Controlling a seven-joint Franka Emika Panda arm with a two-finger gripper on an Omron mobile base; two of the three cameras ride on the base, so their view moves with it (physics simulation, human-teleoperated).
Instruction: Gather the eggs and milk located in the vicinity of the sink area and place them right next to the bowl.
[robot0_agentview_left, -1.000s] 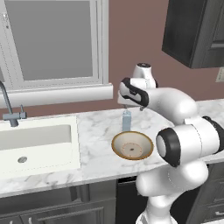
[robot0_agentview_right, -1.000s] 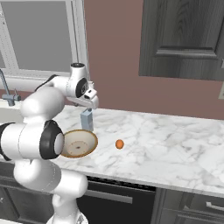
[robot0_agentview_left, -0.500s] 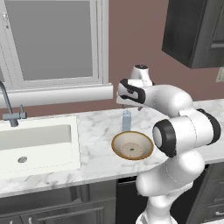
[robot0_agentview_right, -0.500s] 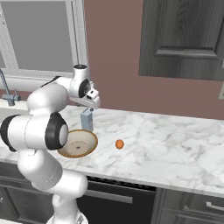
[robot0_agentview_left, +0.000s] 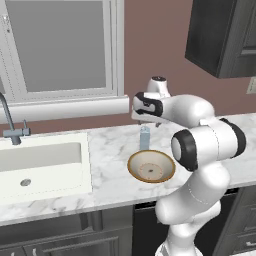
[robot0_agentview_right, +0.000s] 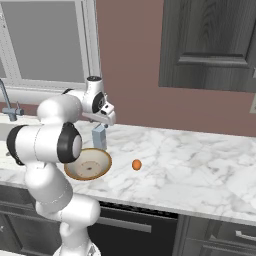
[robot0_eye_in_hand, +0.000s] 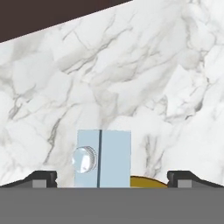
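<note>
We are looking at a home kitchen. A long desk (robot0_agentview_right: 200, 165) of white, grey-veined marble runs along a reddish-brown wall, with dark grey cabinet doors and drawers (robot0_agentview_right: 215, 235) under it and dark cupboards (robot0_agentview_left: 225, 35) hung above. Set into the desk at the far left we see a cream-white sink (robot0_agentview_left: 40, 165) with a round metal drain and a curved grey faucet (robot0_agentview_left: 11, 122) behind it. A pale-framed window (robot0_agentview_left: 60, 50) sits over the sink. On the desk we find kitchen goods: a tan bowl (robot0_agentview_left: 151, 166), a small blue milk carton (robot0_agentview_right: 99, 137) just behind it, and an egg (robot0_agentview_right: 136, 164) nearby.
</note>
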